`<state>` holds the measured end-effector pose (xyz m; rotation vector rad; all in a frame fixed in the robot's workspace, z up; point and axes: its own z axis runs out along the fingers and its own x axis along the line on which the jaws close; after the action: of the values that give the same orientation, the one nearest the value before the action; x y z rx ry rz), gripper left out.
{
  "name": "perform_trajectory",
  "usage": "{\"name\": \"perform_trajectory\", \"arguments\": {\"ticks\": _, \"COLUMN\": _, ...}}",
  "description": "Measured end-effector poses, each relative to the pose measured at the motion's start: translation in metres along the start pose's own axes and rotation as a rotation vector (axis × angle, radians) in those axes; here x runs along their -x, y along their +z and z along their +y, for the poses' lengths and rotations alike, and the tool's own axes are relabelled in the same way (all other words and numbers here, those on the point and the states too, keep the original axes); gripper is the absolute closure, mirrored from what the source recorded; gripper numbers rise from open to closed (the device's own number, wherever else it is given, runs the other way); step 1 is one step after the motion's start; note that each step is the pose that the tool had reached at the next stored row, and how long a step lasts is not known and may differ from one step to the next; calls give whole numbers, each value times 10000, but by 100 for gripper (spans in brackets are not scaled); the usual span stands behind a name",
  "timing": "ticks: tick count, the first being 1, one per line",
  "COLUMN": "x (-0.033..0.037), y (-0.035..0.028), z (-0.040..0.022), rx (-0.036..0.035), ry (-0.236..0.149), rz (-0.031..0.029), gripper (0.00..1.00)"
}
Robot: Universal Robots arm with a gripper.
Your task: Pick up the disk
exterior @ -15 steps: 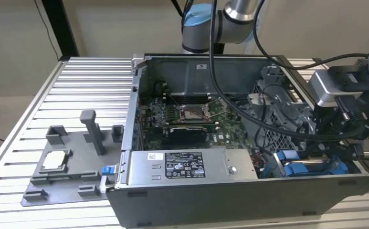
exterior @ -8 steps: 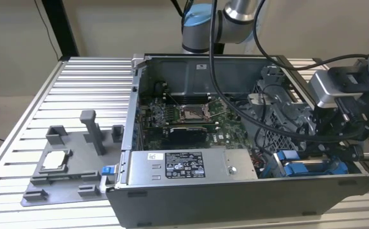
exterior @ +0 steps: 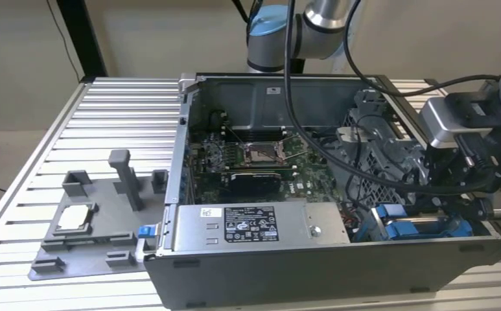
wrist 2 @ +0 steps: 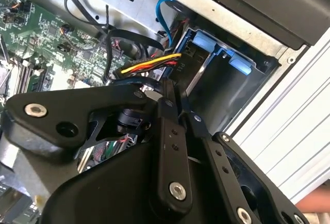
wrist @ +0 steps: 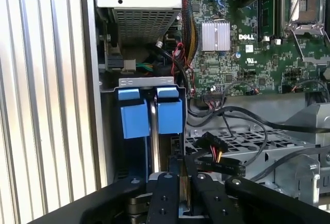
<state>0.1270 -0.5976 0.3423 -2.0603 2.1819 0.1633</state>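
Your end effector (wrist: 181, 182) hangs over drive bay in open computer case (exterior: 319, 272); fingers (wrist: 164, 198) nearly together, gripping nothing visible. Disk (wrist: 153, 126) upright between blue carriers, seated.

Bright blue disk (wrist: 149, 113) carrier, green motherboard (wrist: 247, 53), black claw (wrist: 181, 182), grey power supply (exterior: 242, 223) with white sticker.

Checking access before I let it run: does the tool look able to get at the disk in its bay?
Probably yes. The tool sits just above the disk, off to one side of its edge, toward the motherboard. A cable connector lies close beside it.
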Motion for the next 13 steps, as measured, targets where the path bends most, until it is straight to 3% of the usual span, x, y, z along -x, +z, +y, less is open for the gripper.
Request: {"name": "perform_trajectory", "arguments": {"ticks": 13, "x": -4, "y": 25, "z": -14, "rx": 0, "ry": 0, "rz": 2, "gripper": 100}}
